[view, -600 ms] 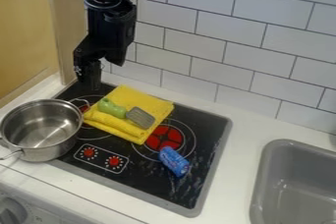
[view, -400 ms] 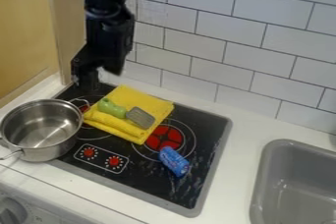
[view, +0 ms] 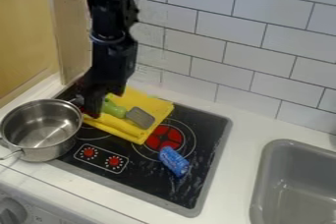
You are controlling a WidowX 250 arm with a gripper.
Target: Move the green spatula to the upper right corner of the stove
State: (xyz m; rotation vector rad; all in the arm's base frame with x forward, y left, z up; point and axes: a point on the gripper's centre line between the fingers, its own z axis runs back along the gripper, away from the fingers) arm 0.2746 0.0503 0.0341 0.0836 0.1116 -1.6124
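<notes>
To the far left of the claw (view: 103, 101), a yellowish wooden panel (view: 26, 36) is seen. Left of the claw and nearer the camera, a metal pot (view: 42, 154) is set, partly over the edge of the black stove (view: 210, 129). In front of the claw, nearer the camera, two red dials (view: 114, 161) are marked on the stove.

The claw itself is held low over the back left part of the stove, by a folded yellow cloth (view: 154, 102). Whether it is parted or closed, or whether anything is gripped, cannot be told.

Just to the right of the claw, the green spatula (view: 140, 118) is laid on the cloth, its green handle pointed toward the claw and partly hidden by it, its grey head turned away. Further right and nearer the camera, a red burner (view: 164, 137) is seen, with a blue cylindrical item (view: 174, 161) placed beside it. Well apart, to the far right, a grey sink (view: 263, 164) is set into the white counter (view: 246, 129). Behind, a wall (view: 263, 26) is covered with white tiles.
</notes>
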